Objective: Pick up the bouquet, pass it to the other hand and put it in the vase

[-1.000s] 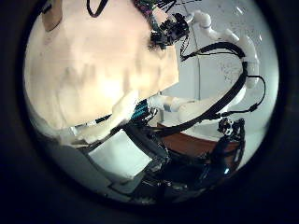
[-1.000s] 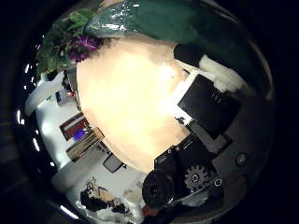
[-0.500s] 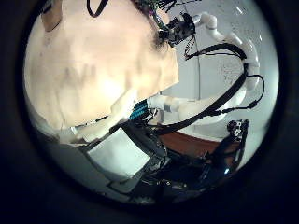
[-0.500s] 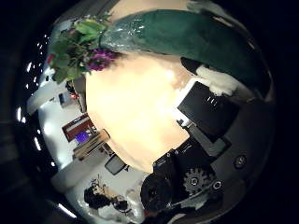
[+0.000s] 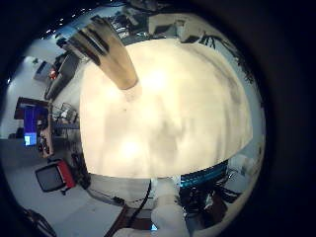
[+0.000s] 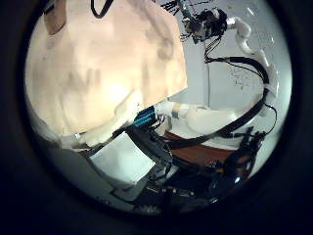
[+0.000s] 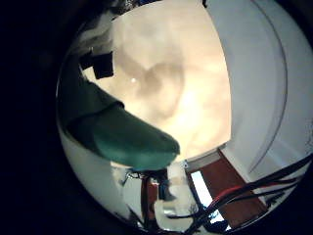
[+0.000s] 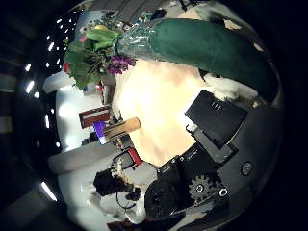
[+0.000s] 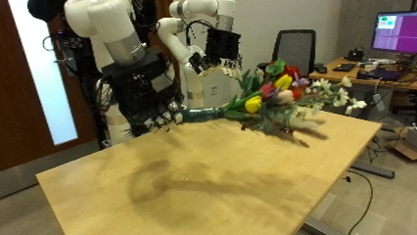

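Note:
The bouquet (image 9: 276, 96), red, yellow and white flowers in a green wrap, hangs nearly level above the wooden table (image 9: 196, 186). My right hand (image 9: 160, 98) is shut on the wrap's stem end, which crosses the right palm views (image 8: 197, 46) (image 7: 119, 129), with the blooms (image 8: 96, 53) further out. My left hand (image 9: 221, 44) hangs higher and farther back, open and holding nothing, over bare tabletop (image 5: 168, 109). The vase (image 5: 111, 57) stands on the table's edge, also seen beyond the flowers (image 8: 121, 129). It is hidden in the outside view.
Behind the table's far end stand an office chair (image 9: 298, 47) and a desk with a monitor (image 9: 395, 29). A dark door (image 9: 26, 88) lies behind the arms. Bare tabletop stretches in front of both hands.
The right hand's view has swung with the bouquet held in it, and the vase past the flowers has shifted in the picture. The left hand's view has shifted a little over the table.

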You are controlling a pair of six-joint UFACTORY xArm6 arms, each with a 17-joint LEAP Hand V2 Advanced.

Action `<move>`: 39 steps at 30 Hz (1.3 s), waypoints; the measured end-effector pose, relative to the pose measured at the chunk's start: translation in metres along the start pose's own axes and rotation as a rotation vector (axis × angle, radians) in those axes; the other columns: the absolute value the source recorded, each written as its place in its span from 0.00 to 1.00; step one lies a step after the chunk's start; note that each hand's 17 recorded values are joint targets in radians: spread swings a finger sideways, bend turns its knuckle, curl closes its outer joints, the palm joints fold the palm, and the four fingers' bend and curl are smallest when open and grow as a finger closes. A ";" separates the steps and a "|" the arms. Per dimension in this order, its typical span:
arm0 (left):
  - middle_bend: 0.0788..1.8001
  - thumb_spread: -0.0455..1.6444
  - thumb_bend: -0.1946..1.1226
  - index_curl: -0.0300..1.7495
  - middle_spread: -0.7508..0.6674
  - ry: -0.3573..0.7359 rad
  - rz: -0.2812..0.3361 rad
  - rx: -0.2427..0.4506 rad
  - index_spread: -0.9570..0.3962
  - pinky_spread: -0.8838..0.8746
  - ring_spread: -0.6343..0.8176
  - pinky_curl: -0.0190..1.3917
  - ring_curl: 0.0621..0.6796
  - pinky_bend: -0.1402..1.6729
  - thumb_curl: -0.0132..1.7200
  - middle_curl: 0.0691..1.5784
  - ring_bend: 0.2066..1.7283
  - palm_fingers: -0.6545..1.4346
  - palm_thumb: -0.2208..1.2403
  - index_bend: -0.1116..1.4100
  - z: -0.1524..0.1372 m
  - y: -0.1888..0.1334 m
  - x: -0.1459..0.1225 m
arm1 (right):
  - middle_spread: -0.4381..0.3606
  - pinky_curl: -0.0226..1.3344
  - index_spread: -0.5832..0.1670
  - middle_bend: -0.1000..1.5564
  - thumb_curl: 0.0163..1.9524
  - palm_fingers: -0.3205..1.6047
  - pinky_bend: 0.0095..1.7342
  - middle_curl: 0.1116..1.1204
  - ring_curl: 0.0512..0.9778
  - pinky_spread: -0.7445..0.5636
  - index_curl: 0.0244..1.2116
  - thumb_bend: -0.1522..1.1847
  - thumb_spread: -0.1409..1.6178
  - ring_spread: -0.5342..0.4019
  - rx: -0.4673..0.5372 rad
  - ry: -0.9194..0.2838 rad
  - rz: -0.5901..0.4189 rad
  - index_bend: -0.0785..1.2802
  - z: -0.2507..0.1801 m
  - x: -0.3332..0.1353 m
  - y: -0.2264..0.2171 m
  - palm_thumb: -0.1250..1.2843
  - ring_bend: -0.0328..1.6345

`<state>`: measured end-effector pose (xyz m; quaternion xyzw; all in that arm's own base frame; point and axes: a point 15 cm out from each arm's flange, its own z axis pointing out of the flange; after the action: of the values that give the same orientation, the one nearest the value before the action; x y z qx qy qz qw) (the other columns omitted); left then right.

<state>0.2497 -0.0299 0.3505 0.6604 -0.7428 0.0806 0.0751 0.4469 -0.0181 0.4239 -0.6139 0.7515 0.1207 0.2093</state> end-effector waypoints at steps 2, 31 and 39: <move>0.13 0.57 0.13 0.26 0.63 0.002 -0.011 0.011 0.79 0.78 0.75 0.16 0.18 0.17 0.20 0.21 0.13 0.47 0.52 0.20 -0.008 -0.005 -0.003 | 0.38 0.54 0.42 0.85 0.46 0.74 0.76 0.65 0.61 0.42 0.82 0.10 0.27 0.37 0.029 -0.049 -0.035 0.81 -0.012 -0.019 0.004 0.96 0.88; 0.06 0.49 0.12 0.24 0.72 0.610 -0.034 0.312 0.85 0.76 0.74 0.20 0.20 0.22 0.19 0.17 0.19 0.42 0.26 0.18 -0.129 -0.086 0.003 | 0.40 0.70 0.44 0.86 0.48 0.75 0.65 0.65 0.60 0.39 0.79 0.10 0.19 0.38 0.156 -0.813 -0.551 0.84 -0.055 -0.154 0.093 0.94 0.89; 0.07 0.47 0.12 0.21 0.78 0.829 0.022 0.313 0.89 0.78 0.76 0.22 0.22 0.25 0.20 0.16 0.23 0.39 0.26 0.17 -0.153 -0.088 0.034 | 0.41 0.73 0.45 0.86 0.48 0.76 0.63 0.64 0.60 0.38 0.79 0.10 0.17 0.38 0.046 -0.908 -0.560 0.85 0.003 -0.160 0.122 0.93 0.89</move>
<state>0.3338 -0.0396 0.5095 0.5676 -0.6358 0.4511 0.2648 0.3541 0.1493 0.4867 -0.6720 0.3951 0.2972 0.5513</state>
